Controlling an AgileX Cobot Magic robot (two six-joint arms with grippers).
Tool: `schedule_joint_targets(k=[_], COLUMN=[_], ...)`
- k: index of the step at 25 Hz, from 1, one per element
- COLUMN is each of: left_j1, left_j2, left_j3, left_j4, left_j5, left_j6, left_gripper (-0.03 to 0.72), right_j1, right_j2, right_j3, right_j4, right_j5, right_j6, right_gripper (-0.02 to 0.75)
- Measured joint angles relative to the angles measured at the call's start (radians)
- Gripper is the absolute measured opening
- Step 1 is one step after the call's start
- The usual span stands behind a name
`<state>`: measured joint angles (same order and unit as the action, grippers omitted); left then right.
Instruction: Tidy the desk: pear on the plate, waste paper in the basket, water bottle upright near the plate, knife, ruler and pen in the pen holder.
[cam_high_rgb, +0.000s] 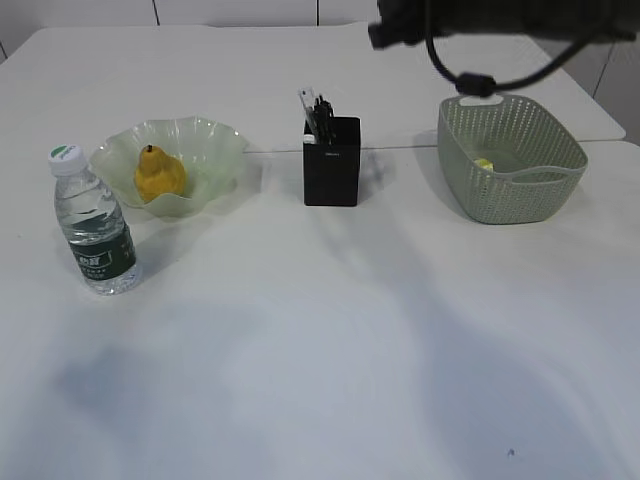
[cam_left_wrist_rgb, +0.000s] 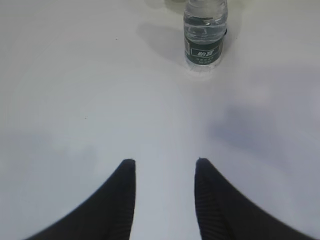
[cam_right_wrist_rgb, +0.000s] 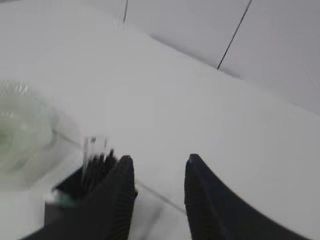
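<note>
Pear (cam_high_rgb: 158, 175) on plate (cam_high_rgb: 215, 145), bottle (cam_high_rgb: 95, 222) upright nearby, paper (cam_high_rgb: 484, 164) in basket (cam_high_rgb: 510, 195), tools in holder (cam_high_rgb: 331, 170). Looks done. Both fingers part-open, empty.

pear (cam_high_rgb: 158, 173) on plate (cam_high_rgb: 215, 140), bottle (cam_high_rgb: 94, 222) beside it

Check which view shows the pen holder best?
Exterior view: the pen holder stands whole and sharp at mid-desk, with items sticking out of its top. Right wrist view catches only its blurred top corner beside the right gripper. Left wrist view misses it.
</note>
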<state>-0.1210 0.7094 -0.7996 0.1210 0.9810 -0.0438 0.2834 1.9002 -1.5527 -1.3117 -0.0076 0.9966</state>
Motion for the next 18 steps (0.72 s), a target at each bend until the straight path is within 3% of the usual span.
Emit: schedule_joint_targets(k=[7,13,18], left_j1=[0.0,0.0,0.0], left_j2=[0.0,0.0,0.0], left_j3=[0.0,0.0,0.0], left_j4=[0.0,0.0,0.0], left_j5=[0.0,-0.001,-0.001], left_j6=[0.0,0.0,0.0], left_gripper=[0.274,0.274,0.274], right_j1=[0.0,0.0,0.0], right_j2=[-0.052,-0.13,-0.134], right_j3=[0.243,0.292,0.294], right_j4=[-0.466,-0.519,-0.521], right_j5=[-0.12,-0.112,-0.031], right_j6=[0.013,0.01,0.291], right_gripper=[0.286,0.286,0.286])
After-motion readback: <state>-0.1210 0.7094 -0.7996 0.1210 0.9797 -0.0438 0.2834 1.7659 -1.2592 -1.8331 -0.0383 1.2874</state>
